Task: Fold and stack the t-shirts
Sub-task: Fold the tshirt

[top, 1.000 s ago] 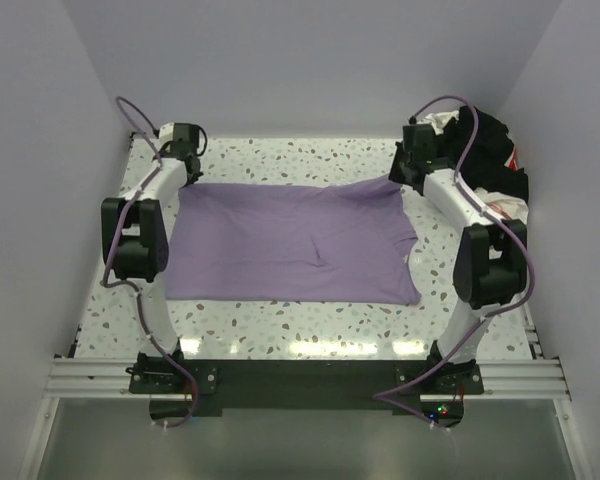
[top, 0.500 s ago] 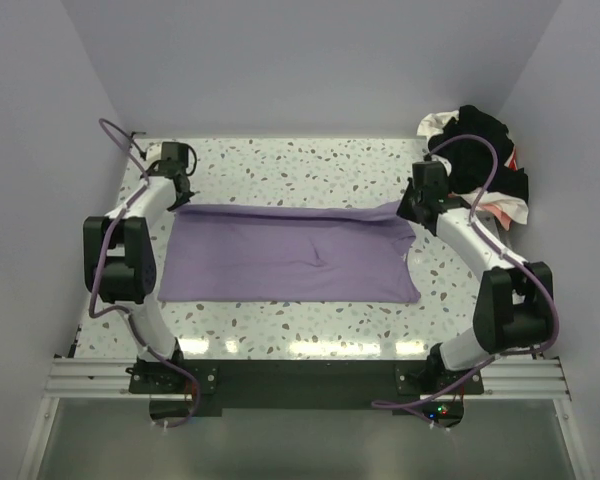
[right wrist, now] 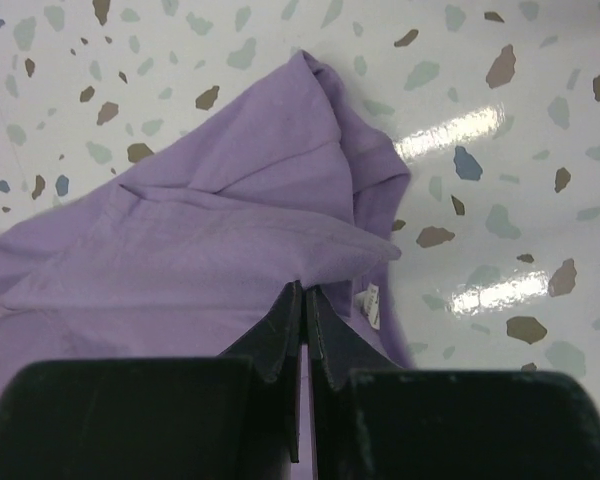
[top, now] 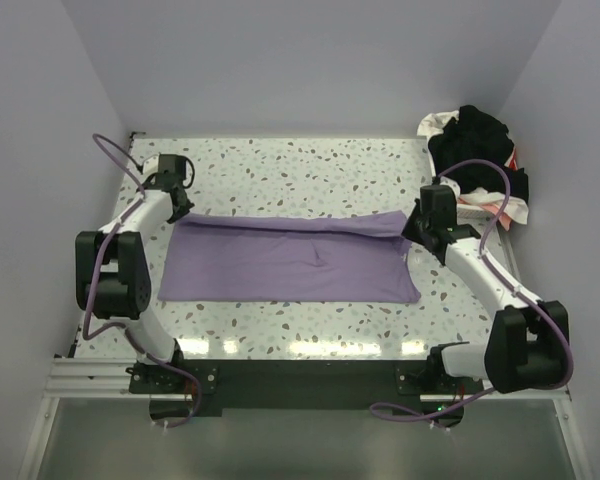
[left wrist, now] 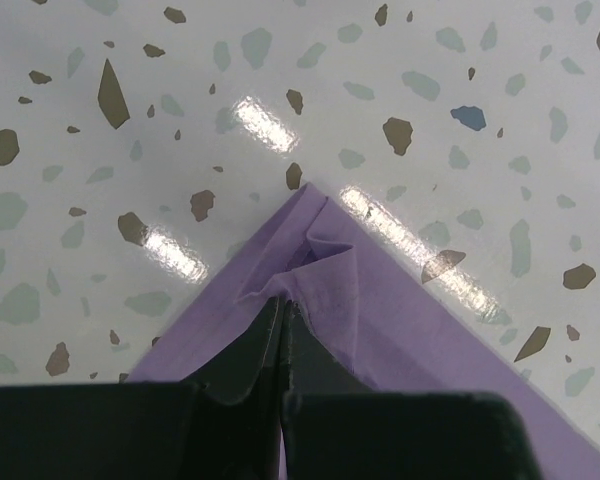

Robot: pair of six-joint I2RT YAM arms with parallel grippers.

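Holding the lilac t-shirt (top: 290, 265) spread flat across the speckled table (top: 300, 165); pinching its far-left corner in the left gripper (left wrist: 283, 305), jaws closed tight on cloth; pinching the far-right corner likewise in the right gripper (right wrist: 303, 292); leaving other t-shirts (top: 477, 150) heaped at the far-right corner

I see the lilac t-shirt (top: 290, 265) spread flat mid-table, its far edge folded over; black, white and pink-red shirts (top: 477, 150) lie heaped at two o'clock.
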